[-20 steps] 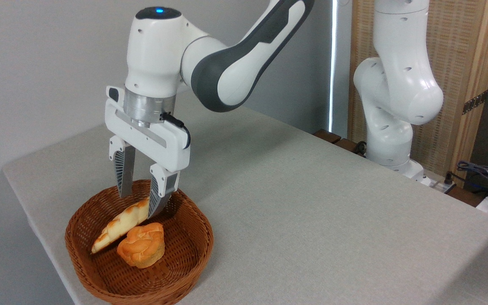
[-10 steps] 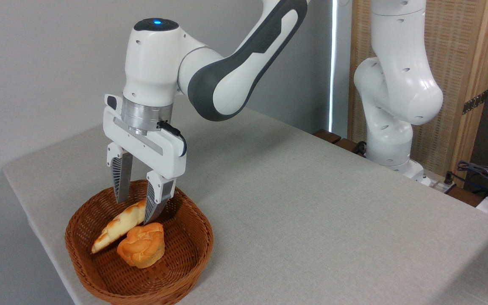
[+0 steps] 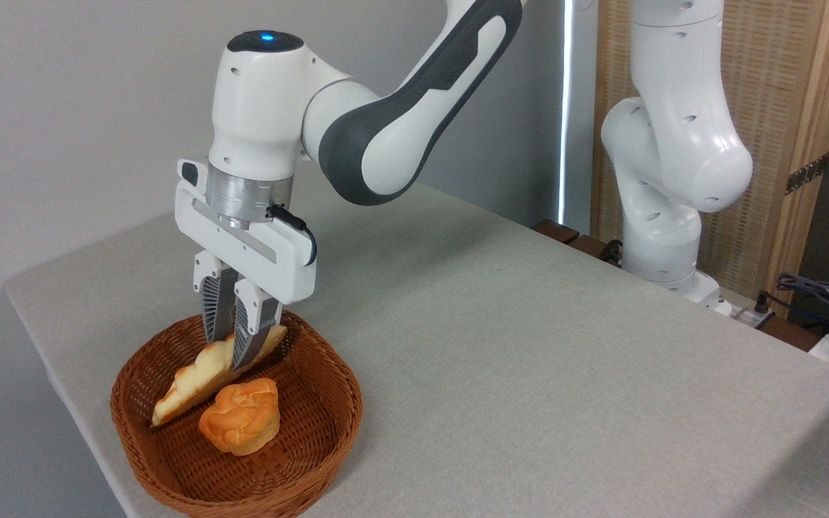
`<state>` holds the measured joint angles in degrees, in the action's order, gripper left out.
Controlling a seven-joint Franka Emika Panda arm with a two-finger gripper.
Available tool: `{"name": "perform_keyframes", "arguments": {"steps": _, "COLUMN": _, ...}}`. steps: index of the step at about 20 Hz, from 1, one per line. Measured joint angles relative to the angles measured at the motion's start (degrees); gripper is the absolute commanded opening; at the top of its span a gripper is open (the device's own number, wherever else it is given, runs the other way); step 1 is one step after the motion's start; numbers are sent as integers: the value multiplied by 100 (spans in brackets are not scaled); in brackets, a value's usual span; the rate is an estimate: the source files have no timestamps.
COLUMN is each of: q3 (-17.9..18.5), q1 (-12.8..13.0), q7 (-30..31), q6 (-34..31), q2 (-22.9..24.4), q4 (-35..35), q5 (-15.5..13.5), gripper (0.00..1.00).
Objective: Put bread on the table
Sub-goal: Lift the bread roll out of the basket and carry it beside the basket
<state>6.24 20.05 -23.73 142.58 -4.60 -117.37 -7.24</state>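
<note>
The bread [image 3: 195,380], a long pale golden pastry with browned scalloped ridges, lies slanted inside the brown wicker basket [image 3: 314,439] at the front left of the table [image 3: 529,374]. My gripper [image 3: 231,352] points down at a slant into the basket and is shut on the bread near its upper right end. The far tip of the bread sticks out to the right of the fingers [image 3: 247,334]. Its lower left end rests low in the basket.
A round chunky orange bun [image 3: 240,416] sits in the basket just in front of the bread. The arm's white base [image 3: 663,216] stands at the table's far right edge, with cables [image 3: 817,291] beyond it. A wall runs behind the table.
The fingers, apart around the bread's upper end before, have closed on it. The bread has turned slightly and its right tip now shows past the fingers. The arm barely moved.
</note>
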Motion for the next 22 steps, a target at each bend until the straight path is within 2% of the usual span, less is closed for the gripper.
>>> {"name": "perform_keyframes", "arguments": {"steps": 3, "q3": 14, "q1": -2, "q7": 1, "q6": -71, "q2": 38, "q4": 48, "q5": -23, "gripper": 20}}
{"name": "perform_keyframes", "arguments": {"steps": 6, "q3": 56, "q1": -35, "q7": 2, "q6": -550, "q2": 174, "q4": 285, "q5": -357, "gripper": 20}}
{"name": "perform_keyframes", "arguments": {"steps": 10, "q3": 349, "q1": -56, "q7": 2, "q6": -1512, "q2": 389, "q4": 751, "q5": -661, "gripper": 21}}
{"name": "perform_keyframes", "arguments": {"steps": 15, "q3": 559, "q1": -71, "q7": -84, "q6": -3094, "q2": 1051, "q4": 926, "q5": -712, "gripper": 24}}
{"name": "perform_keyframes", "arguments": {"steps": 18, "q3": 574, "q1": -71, "q7": -337, "q6": -3750, "q2": 1572, "q4": 586, "q5": -712, "gripper": 28}}
{"name": "perform_keyframes", "arguments": {"steps": 22, "q3": 618, "q1": -70, "q7": -900, "q6": -3840, "q2": 2135, "q4": -426, "q5": -712, "gripper": 31}}
